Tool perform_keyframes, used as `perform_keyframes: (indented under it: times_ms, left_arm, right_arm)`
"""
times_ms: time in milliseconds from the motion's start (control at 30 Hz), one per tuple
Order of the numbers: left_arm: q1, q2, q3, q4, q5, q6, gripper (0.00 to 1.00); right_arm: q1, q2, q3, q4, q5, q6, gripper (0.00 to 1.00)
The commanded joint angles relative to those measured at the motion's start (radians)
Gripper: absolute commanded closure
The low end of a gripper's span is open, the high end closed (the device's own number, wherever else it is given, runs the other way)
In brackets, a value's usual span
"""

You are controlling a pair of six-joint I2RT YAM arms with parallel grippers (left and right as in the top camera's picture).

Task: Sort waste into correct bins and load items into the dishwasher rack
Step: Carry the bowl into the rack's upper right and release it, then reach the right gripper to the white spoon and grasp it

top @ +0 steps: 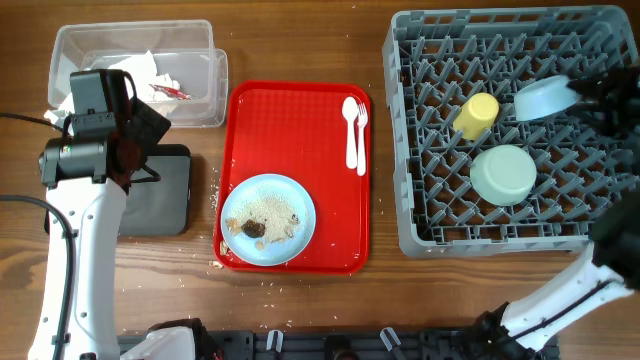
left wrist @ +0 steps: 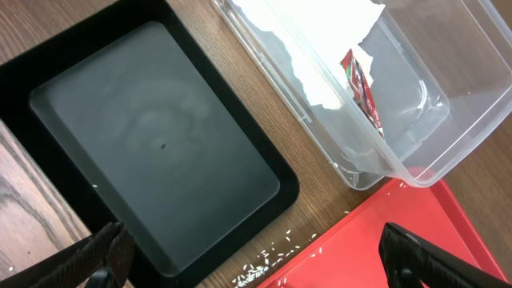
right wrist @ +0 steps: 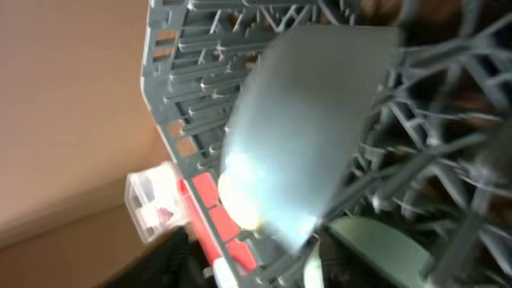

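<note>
Dishwasher rack (top: 402, 150) sits on wood-grain table (top: 300, 40) (rice crumbs (top: 214, 198) scattered); left gripper (left wrist: 256, 244) gapes empty; right gripper (top: 588, 95), blurred beside light blue saucer (top: 545, 97), jaws' state unclear.

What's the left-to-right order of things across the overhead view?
clear tub → light blue plate → white spoon → yellow cup → light blue saucer. Left out: the black tray sits under the tub's span, and the green bowl sits under the cup's.
</note>
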Motion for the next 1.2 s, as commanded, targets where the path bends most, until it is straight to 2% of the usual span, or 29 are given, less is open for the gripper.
perform_keyframes:
  times_ms: [0,100,133,167,200,233,267,367,400,467,500,533,567,733,767,800,833,867,933,1000,1167]
  left_arm:
    - [0.003,-0.006,0.000,0.000,-0.023,0.005,0.00]
    - [0.003,-0.006,0.000,0.000,-0.023,0.005,0.00]
    - [0.003,-0.006,0.000,0.000,-0.024,0.004,0.00]
    - [0.003,-0.006,0.000,0.000,-0.024,0.004,0.00]
    - [0.003,-0.006,0.000,0.000,-0.023,0.005,0.00]
    - [0.003,-0.006,0.000,0.000,-0.024,0.005,0.00]
    - [0.003,-0.006,0.000,0.000,-0.024,0.005,0.00]
    - [0.003,-0.006,0.000,0.000,-0.024,0.005,0.00]
    - [0.003,-0.006,0.000,0.000,-0.024,0.005,0.00]
    - [0.003,-0.006,0.000,0.000,-0.023,0.004,0.00]
    - [0.003,-0.006,0.000,0.000,-0.023,0.005,0.00]
    - [0.003,-0.006,0.000,0.000,-0.023,0.004,0.00]
    - [0.003,-0.006,0.000,0.000,-0.023,0.005,0.00]
    - [0.003,-0.006,0.000,0.000,-0.024,0.005,0.00]
    - [0.003,-0.006,0.000,0.000,-0.023,0.005,0.00]
    - [0.003,-0.006,0.000,0.000,-0.024,0.005,0.00]
    - [0.003,-0.006,0.000,0.000,-0.024,0.005,0.00]
    - [0.003,-0.006,0.000,0.000,-0.024,0.005,0.00]
    - [0.003,-0.006,0.000,0.000,-0.024,0.005,0.00]
    - [0.003,-0.006,0.000,0.000,-0.024,0.004,0.00]
    - [0.003,-0.006,0.000,0.000,-0.023,0.005,0.00]
  right_arm:
    - [0.026,-0.189,0.007,0.018,0.170,0.082,0.00]
    - [0.087,-0.237,0.007,0.092,0.178,0.086,0.02]
    - [0.109,-0.237,0.007,0.117,0.189,0.090,0.09]
    - [0.137,-0.230,0.007,0.148,0.224,0.115,0.18]
    - [0.183,-0.217,0.007,0.189,0.320,0.174,0.44]
    - [0.211,-0.207,0.007,0.209,0.385,0.206,0.57]
    - [0.249,-0.193,0.007,0.233,0.478,0.246,0.65]
    - [0.342,-0.126,0.007,0.261,0.718,0.305,0.71]
    - [0.361,-0.098,0.007,0.249,0.729,0.299,0.71]
    - [0.383,-0.069,0.007,0.212,0.671,0.263,0.72]
    - [0.397,-0.061,0.007,0.203,0.598,0.191,0.85]
    - [0.409,-0.061,0.007,0.202,0.530,0.116,0.92]
    - [0.426,-0.063,0.007,0.200,0.451,0.044,0.94]
    - [0.489,-0.127,0.007,0.193,0.257,-0.010,0.92]
    - [0.506,-0.141,0.007,0.194,0.208,-0.038,0.86]
    - [0.536,-0.156,0.007,0.189,0.163,-0.058,0.75]
    - [0.568,-0.163,0.007,0.174,0.163,-0.054,0.52]
    - [0.599,-0.163,0.007,0.154,0.168,-0.052,0.41]
    - [0.685,-0.157,0.007,0.108,0.221,-0.024,0.43]
    - [0.790,-0.152,0.004,0.095,0.359,0.063,0.46]
    - [1.067,-0.151,-0.062,0.195,0.736,0.283,0.46]
